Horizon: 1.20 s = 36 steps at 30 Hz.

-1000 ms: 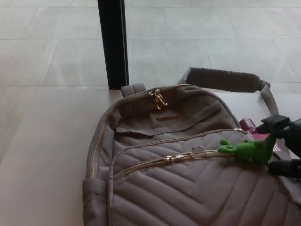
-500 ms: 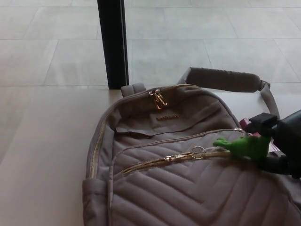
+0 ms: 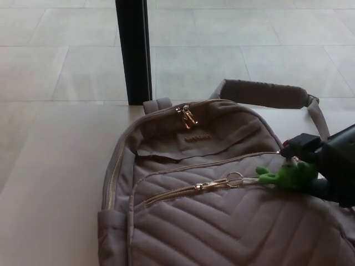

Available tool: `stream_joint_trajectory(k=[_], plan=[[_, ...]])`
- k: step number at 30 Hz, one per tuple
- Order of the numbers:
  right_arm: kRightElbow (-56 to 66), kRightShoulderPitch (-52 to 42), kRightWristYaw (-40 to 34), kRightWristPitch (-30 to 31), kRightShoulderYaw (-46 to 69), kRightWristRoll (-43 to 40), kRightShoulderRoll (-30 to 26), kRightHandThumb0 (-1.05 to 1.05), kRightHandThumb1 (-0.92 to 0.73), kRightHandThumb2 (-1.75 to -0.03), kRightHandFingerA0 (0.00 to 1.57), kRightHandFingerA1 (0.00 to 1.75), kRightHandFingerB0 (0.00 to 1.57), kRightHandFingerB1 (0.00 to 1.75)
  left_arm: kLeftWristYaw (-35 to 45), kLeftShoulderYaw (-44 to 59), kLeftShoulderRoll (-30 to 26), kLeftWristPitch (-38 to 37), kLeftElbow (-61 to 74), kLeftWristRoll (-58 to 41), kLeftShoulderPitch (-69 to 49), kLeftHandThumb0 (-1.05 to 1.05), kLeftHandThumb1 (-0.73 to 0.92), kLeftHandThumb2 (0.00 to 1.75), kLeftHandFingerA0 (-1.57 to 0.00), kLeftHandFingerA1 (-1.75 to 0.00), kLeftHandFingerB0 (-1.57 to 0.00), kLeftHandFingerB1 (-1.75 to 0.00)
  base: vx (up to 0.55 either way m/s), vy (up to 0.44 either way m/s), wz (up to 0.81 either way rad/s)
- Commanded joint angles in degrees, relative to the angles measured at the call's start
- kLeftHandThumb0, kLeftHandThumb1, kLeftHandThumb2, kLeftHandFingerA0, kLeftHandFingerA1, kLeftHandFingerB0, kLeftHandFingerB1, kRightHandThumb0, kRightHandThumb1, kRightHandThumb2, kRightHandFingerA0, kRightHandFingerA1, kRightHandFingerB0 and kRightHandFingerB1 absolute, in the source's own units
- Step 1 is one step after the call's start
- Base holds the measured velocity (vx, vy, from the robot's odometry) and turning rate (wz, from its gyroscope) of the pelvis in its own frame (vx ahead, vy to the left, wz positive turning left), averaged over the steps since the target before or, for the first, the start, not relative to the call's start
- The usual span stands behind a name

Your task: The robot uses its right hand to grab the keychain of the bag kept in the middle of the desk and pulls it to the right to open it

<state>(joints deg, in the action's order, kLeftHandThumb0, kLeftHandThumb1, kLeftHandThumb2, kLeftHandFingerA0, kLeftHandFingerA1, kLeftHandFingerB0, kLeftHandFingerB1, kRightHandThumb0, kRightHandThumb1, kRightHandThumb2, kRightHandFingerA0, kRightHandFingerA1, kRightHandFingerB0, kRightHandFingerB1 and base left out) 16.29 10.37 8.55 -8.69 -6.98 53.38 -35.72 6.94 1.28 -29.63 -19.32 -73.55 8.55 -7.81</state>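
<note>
While the bag lies flat on the pale counter, I see a taupe quilted backpack with chevron stitching, a gold logo plate and gold zips. Its front-pocket zip runs in a shallow diagonal across the front, and a ring joins the pull to the keychain, a bright green toy figure lying at the bag's right edge. My right hand comes in from the bag's right side with its black fingers clamped on the green figure, one above and one below it. Against half a second ago, the hand has pushed further in over the bag and covers more of the figure; the zip pull sits where it was. My left hand does not show.
</note>
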Motion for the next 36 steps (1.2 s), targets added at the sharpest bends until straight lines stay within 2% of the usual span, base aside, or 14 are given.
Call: stream_joint_trajectory(k=[1, 5, 11, 14, 18, 19, 22, 24, 25, 26, 27, 32, 34, 36], plan=[[-0.15, -0.66, -0.98, -0.42, 0.70, -1.03, -0.05, -0.29, -0.66, -0.72, 1.00, 1.70, 0.84, 0.55, 0.06, -0.09, -0.62, -0.64, 0.36, 0.32, -0.08, -0.80, 0.92, 0.72, -0.78, -0.56, -0.65, -0.46, 0.00, 0.000, 0.00], [-0.35, -0.76, -1.19, 0.88, 0.41, 0.27, 0.78, -0.30, -0.65, -0.71, 1.01, 1.69, 0.80, 0.54, -0.38, -0.22, -0.82, -1.89, 0.11, 0.56, -0.49, -0.87, 0.92, 0.74, -0.78, -0.56, -0.66, -0.47, 0.00, 0.000, 0.00], [0.08, -0.56, -0.51, 1.43, 0.50, 0.63, 1.02, -0.39, -0.64, -0.65, 0.95, 1.71, 0.90, 0.59, 0.11, -0.26, -0.89, -1.64, 0.12, 0.45, -0.23, -0.86, 0.92, 0.74, -0.76, -0.55, -0.63, -0.46, 0.00, 0.000, 0.00], [0.42, -1.12, -2.12, -0.24, 0.63, -0.86, 1.43, -0.32, -0.58, -0.84, 0.99, 1.75, 0.91, 0.87, 0.13, -0.09, -0.70, -1.38, -0.01, 0.30, -0.08, -0.85, 0.92, 0.76, -0.77, -0.54, -0.64, -0.45, 0.00, 0.000, 0.00], [0.79, -1.45, -3.17, -0.40, 0.73, -1.24, 2.47, -0.29, -0.56, -0.93, 1.06, 1.75, 0.87, 1.02, -0.49, -0.77, -0.79, -1.71, -0.09, 1.02, -0.04, -0.85, 0.92, 0.78, -0.79, -0.57, -0.65, -0.46, 0.00, 0.000, 0.00], [0.62, -1.47, -3.64, -0.63, 0.76, -1.25, 2.55, -0.30, -0.50, -0.99, 1.01, 1.75, 0.86, 1.19, -0.58, -0.86, -0.80, -1.66, -0.11, 1.05, -0.01, -0.91, 0.81, 0.92, -0.77, -0.60, -0.60, -0.50, 0.00, 0.000, 0.00], [-0.01, -1.53, -4.86, -0.76, 0.92, -1.17, 2.84, -0.31, -0.50, -1.01, 1.01, 1.75, 0.87, 1.15, -1.05, -1.45, -0.90, -2.10, -0.46, 1.58, 0.03, -0.89, 0.92, 0.80, -0.79, -0.55, -0.62, -0.46, 0.00, 0.000, 0.00], [-0.03, -1.77, -5.20, -0.75, 1.13, -0.98, 2.73, -0.31, -0.48, -1.05, 0.99, 1.75, 0.81, 1.35, -0.16, -0.69, -0.75, -2.01, -0.32, 0.48, -0.08, -0.88, 0.92, 0.76, -0.77, -0.55, -0.64, -0.46, 0.00, 0.000, 0.00], [-0.05, -1.88, -5.53, -0.73, 1.23, -0.91, 2.80, -0.31, -0.48, -1.05, 0.99, 1.75, 0.81, 1.35, 0.26, -0.03, -0.55, -1.60, -0.33, -0.31, -0.04, -0.88, 0.92, 0.76, -0.77, -0.55, -0.64, -0.46, 0.00, 0.000, 0.00], [-0.19, -2.07, -6.32, -0.79, 1.47, -0.96, 3.01, -0.24, -0.45, -1.04, 1.15, 1.72, 0.84, 1.33, -0.88, -0.60, -0.54, -1.31, -0.18, 0.50, 0.05, -0.85, 0.92, 0.78, -0.78, -0.55, -0.65, -0.46, 0.00, 0.000, 0.00], [-0.74, -2.21, -8.18, -1.59, 1.83, -1.63, 3.52, -0.30, -0.44, -1.06, 1.00, 1.75, 0.84, 1.37, -0.77, -0.73, -0.58, -1.36, -0.24, 0.70, 0.10, -0.86, 0.92, 0.80, -0.80, -0.57, -0.62, -0.47, 0.00, 0.000, 0.00], [-3.82, -2.21, -14.99, -4.98, 4.26, -5.80, 6.20, -0.28, -0.33, -1.20, 1.00, 1.75, 0.78, 1.56, -0.74, -0.79, -0.73, -2.02, 0.01, 0.75, -0.35, -0.88, 0.92, 0.79, -0.79, -0.56, -0.65, -0.46, 0.00, 0.000, 0.00], [-4.02, -1.88, -14.70, -4.58, 5.39, -6.32, 6.21, -0.27, -0.39, -1.19, 0.97, 1.75, 0.67, 1.67, -0.45, -0.64, -0.72, -1.77, 0.15, 0.52, -0.42, -0.88, 0.92, 0.80, -0.81, -0.61, -0.62, -0.46, 0.00, 0.000, 0.00], [-4.75, -1.55, -14.95, -5.14, 6.31, -7.48, 6.61, -0.24, -0.34, -1.24, 0.97, 1.75, 0.65, 1.69, -0.41, -0.50, -0.63, -1.27, 0.16, 0.38, -0.32, -0.88, 0.92, 0.78, -0.79, -0.58, -0.65, -0.45, 0.00, 0.000, 0.00]])
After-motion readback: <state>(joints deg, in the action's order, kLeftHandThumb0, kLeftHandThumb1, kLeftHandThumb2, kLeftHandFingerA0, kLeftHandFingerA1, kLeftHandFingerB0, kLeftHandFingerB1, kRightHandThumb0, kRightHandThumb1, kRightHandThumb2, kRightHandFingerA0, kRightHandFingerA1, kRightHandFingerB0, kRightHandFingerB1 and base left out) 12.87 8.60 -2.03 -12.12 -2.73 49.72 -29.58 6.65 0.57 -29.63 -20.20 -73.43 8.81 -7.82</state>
